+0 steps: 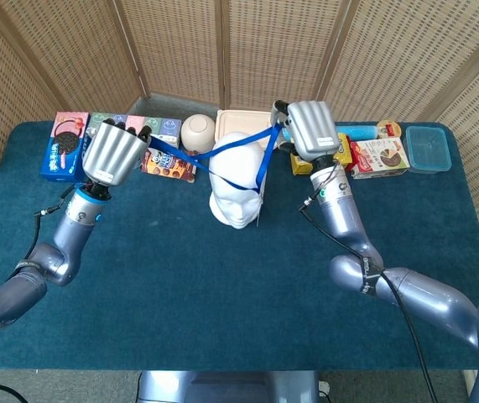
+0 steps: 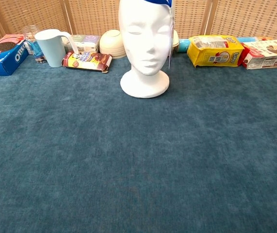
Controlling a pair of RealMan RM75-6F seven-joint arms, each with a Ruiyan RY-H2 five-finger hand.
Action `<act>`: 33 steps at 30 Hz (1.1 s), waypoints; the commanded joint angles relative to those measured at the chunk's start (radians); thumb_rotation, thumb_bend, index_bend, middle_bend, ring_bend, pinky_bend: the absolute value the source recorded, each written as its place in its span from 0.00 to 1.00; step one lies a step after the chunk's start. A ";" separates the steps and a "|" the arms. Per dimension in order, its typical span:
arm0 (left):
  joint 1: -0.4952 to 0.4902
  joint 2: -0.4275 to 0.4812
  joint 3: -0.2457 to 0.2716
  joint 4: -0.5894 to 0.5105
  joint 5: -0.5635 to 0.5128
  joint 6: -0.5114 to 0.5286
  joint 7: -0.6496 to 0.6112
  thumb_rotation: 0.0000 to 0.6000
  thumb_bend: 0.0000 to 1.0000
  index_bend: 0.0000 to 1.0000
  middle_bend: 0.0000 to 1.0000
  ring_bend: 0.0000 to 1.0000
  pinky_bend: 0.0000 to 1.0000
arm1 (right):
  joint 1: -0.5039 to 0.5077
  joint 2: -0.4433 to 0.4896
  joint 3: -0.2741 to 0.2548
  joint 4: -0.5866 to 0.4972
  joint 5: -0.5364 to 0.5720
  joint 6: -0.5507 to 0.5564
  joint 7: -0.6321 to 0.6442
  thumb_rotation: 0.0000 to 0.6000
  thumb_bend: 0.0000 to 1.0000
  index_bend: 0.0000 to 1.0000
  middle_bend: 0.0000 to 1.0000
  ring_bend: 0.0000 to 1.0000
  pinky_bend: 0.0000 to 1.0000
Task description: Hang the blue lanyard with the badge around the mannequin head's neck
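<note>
The white mannequin head (image 1: 237, 186) stands upright mid-table, seen face-on in the chest view (image 2: 145, 43). The blue lanyard (image 1: 172, 152) is stretched taut above it between my two raised hands, with one strand lying over the crown (image 2: 158, 2). My left hand (image 1: 113, 151) grips the strap's left end, left of the head. My right hand (image 1: 310, 130) grips the other end, just right of the head. From there the strap drops along the head's side, where the clear badge (image 2: 170, 46) hangs. Neither hand shows in the chest view.
Along the back edge stand an Oreo box (image 2: 2, 53), a pale mug (image 2: 53, 47), a chocolate packet (image 2: 87, 60), a bowl (image 2: 113, 42), a yellow snack bag (image 2: 213, 50) and a red-white box (image 2: 269, 53). A lidded plastic tub (image 1: 429, 149) sits far right. Wicker screens close the rear.
</note>
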 commanded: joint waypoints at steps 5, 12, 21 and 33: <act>-0.010 -0.002 -0.006 -0.015 -0.004 -0.005 -0.007 0.89 0.36 0.67 1.00 1.00 1.00 | 0.007 -0.003 -0.002 0.009 0.007 -0.019 -0.002 1.00 0.55 0.72 1.00 1.00 1.00; -0.031 0.002 -0.010 -0.029 -0.001 -0.026 0.003 0.89 0.35 0.67 1.00 1.00 1.00 | 0.018 -0.006 0.005 0.032 0.018 -0.033 -0.001 1.00 0.55 0.72 1.00 1.00 1.00; -0.058 -0.012 -0.020 -0.014 -0.009 -0.049 0.015 0.90 0.35 0.67 1.00 1.00 1.00 | 0.029 -0.014 0.006 0.061 0.026 -0.048 0.000 1.00 0.55 0.72 1.00 1.00 1.00; -0.070 -0.024 -0.013 0.006 -0.012 -0.066 0.020 0.91 0.35 0.67 1.00 1.00 1.00 | 0.026 -0.017 -0.001 0.067 0.019 -0.055 0.012 1.00 0.55 0.72 1.00 1.00 1.00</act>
